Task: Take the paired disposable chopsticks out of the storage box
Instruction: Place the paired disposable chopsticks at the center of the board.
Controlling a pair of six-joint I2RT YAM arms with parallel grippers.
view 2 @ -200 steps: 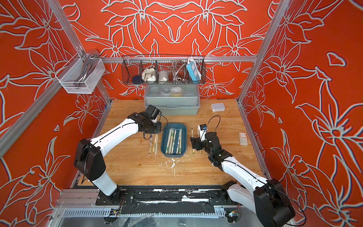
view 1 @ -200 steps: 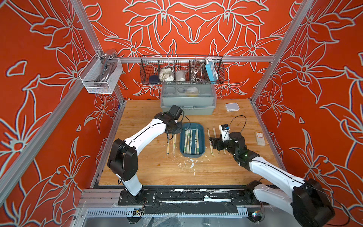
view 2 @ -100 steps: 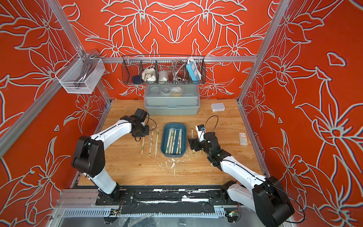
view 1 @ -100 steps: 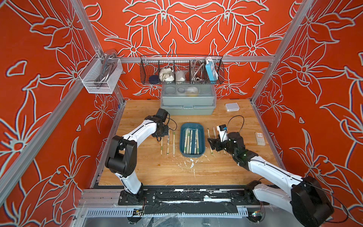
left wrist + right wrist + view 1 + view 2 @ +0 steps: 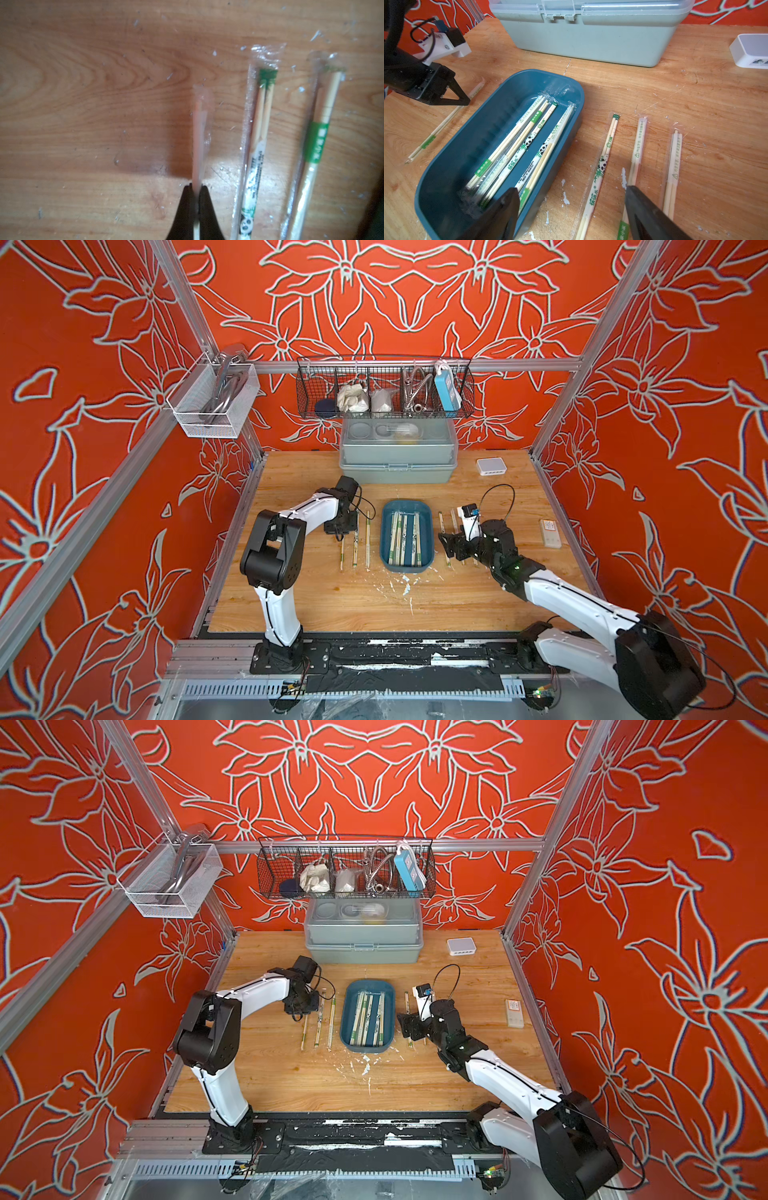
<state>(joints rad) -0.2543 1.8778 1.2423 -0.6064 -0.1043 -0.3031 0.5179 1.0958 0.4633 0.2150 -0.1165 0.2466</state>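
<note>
LIGHT WORK, SLIPPERY WRAPPING: The left gripper (image 5: 196,187), jaws pressed together on one wrapped pair of disposable chopsticks (image 5: 199,128), holds it low over the wooden tabletop (image 5: 83,104), just beside two pairs (image 5: 256,133) already laid out there; whether its tip touches the wood cannot be told. The right gripper (image 5: 571,190) hangs spread wide and empty over the table just right of the dark blue storage box (image 5: 471,133), where several pairs (image 5: 529,135) lie side by side on the floor (three more (image 5: 638,145) rest on the table on that side of the box). The sticks look light and stiff, but the clear film is likely slick and loose at its ends. A pinch across the wood near mid-length seems safer than one on the empty wrapper tail, and pairs lying flat on the box floor leave a fingertip little room to get under
</note>
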